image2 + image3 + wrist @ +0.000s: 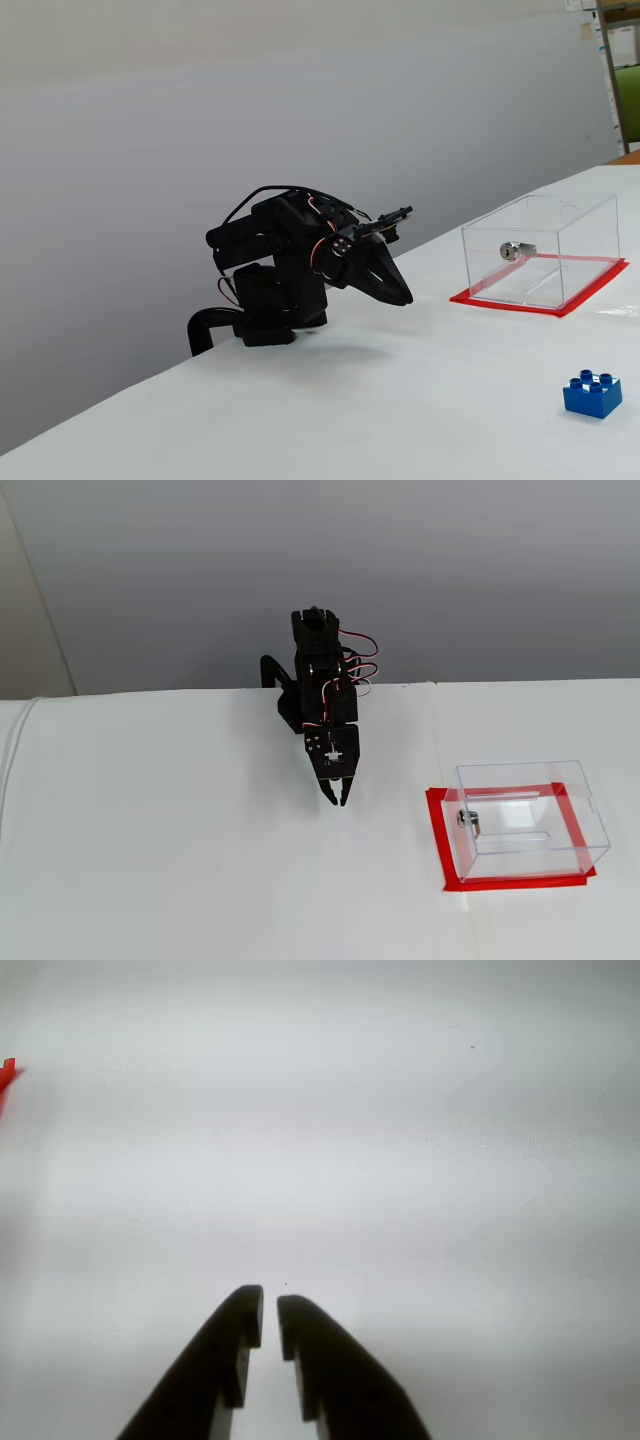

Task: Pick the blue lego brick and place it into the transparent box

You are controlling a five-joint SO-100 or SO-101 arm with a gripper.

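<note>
While your arm (318, 695) sits folded low near the back edge of the white table (400, 400), the gripper (270, 1322) points down at bare tabletop w/ its two dark fingers (225, 1350) nearly together, only a thin slit between the tips and nothing held in it. In the wrist view you see just that white surface, plus a sliver of red at the far left edge. The blue lego brick (592, 393) shows in only one fixed view, sitting studs-up on the table at the lower right, well apart from the gripper and nearer the camera than the transparent box (540, 250). That box stands upright on its red base border (440, 840), w/ the silver lock (468, 820) on the wall facing the arm; nothing visible inside. In the fixed view from the front, the box (525, 815) is to the right of the gripper (338, 798) and a bit nearer the camera, clearly not touching it. Red & white wires (358, 665) loop off the arm's upper section.
</note>
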